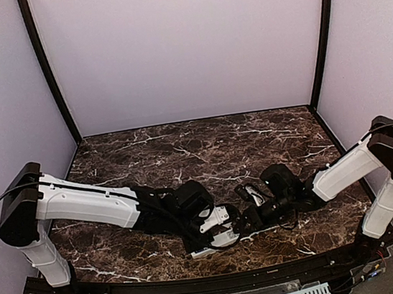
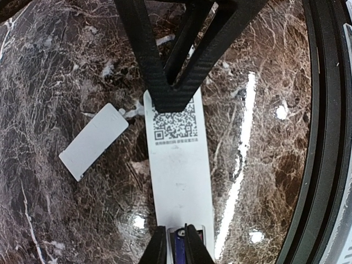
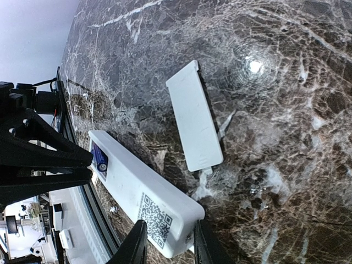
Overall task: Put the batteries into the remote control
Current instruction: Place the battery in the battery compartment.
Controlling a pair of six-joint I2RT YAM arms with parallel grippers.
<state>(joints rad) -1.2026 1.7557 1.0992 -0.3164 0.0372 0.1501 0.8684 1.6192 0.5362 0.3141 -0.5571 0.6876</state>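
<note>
Left pincer (image 2: 176,246): clenched on a tiny, slim, dark blue-purple cylindrical battery (image 3: 100,157), which sits between its two black fingers at the recess end of the remote control.

Right pincer (image 3: 170,242): clenched across the opposite end of the slim white rectangular plastic remote control (image 2: 181,176), one finger on the back face, the other on the opposite side.

The remote control lies flat, back face up, and spans the gap between the two pincers, which face each other along its length. A black-and-white square QR code label (image 2: 174,125) is printed on the back, just ahead of the right pincer's fingers. The plain white stretch beyond it runs to the left pincer.

Beside the remote control, on the side away from the table's near rim, lies a small separate white rectangular cover plate (image 2: 93,141). It is flat, angled to the remote control, and close to it near the right pincer but not touching it.

All of this rests on a dark brown, white-veined marble-patterned table (image 2: 60,60).
</note>
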